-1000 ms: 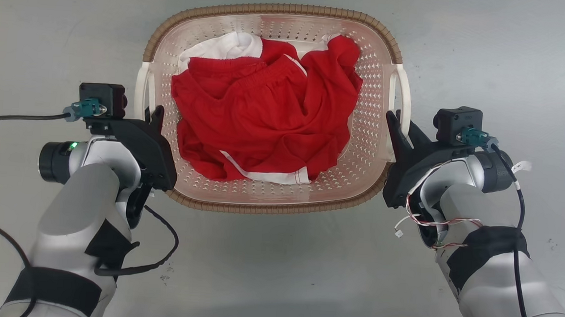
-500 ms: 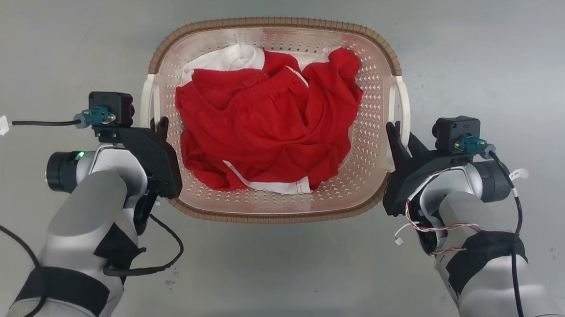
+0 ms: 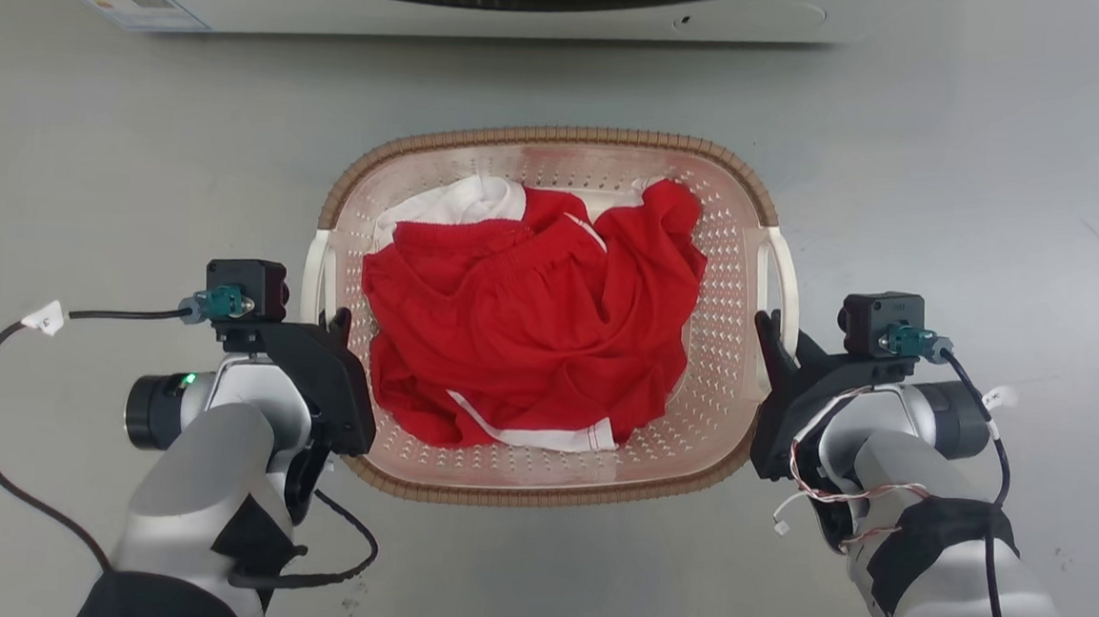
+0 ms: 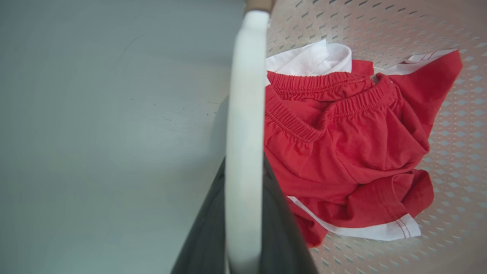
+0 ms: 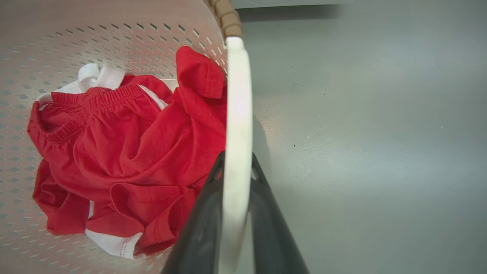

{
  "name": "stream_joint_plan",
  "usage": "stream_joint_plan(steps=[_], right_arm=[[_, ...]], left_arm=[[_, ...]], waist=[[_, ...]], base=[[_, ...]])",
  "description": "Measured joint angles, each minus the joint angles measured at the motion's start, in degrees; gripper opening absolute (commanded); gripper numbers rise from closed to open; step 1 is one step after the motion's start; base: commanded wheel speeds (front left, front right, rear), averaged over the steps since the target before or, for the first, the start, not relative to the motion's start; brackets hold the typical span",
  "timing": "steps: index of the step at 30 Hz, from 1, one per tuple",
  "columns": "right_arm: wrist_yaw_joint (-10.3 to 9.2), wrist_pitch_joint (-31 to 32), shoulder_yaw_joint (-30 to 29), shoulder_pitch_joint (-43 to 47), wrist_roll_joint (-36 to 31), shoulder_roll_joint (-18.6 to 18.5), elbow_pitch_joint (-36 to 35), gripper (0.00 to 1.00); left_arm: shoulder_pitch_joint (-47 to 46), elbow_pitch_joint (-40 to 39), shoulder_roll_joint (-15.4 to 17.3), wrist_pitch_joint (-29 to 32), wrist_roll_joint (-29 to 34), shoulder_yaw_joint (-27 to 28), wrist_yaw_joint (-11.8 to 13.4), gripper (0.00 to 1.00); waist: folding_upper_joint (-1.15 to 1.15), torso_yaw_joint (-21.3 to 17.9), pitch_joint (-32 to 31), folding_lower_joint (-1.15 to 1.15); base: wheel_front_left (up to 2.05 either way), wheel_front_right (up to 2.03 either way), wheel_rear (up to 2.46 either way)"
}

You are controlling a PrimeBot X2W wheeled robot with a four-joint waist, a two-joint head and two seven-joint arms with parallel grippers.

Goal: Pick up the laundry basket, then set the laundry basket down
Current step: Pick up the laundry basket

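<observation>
Left tool clenched on laundry basket's left loop handle; right tool likewise on right handle. Basket spans between them. Risk: grips sit off-centre, so uneven arm motion could tip it and spill the red clothes.

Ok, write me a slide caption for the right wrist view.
View along the right gripper: fingers clamp the laundry basket by its white loop handle, red clothes inside.
</observation>
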Motion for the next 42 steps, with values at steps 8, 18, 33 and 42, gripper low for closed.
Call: stream_joint_plan(steps=[8, 18, 33, 42], right_arm=[[1.00, 0.3, 0.0, 3.0, 1.1, 0.4, 2.7, 0.00], [1.94, 3.0, 0.0, 7.2, 3.1, 0.9, 4.4, 0.00], [2.77, 9.4, 0.8, 14.6, 4.8, 1.2, 5.4, 0.00], [3.02, 13.5, 1.5, 18.4, 6.7, 1.2, 5.6, 0.00]], left_arm=[[3.4, 1.1, -0.8, 0.6, -1.4, 0.0, -0.5, 0.00], [8.0, 1.9, -1.2, 2.3, -2.0, -0.5, -0.9, 0.00], [16.3, 2.3, -1.5, 6.3, -4.3, -2.6, -1.0, 0.00], [20.3, 2.3, -1.5, 10.2, -6.9, -4.5, -1.2, 0.00]], waist=[[0.00, 0.4, -5.8, -0.01], [0.00, 0.9, -13.6, -0.01], [-0.01, 1.8, -25.2, -0.02], [0.00, 1.6, -31.2, -0.01]], base=[[0.00, 0.00, 0.00], [0.00, 0.00, 0.00], [0.00, 0.00, 0.00], [0.00, 0.00, 0.00]])
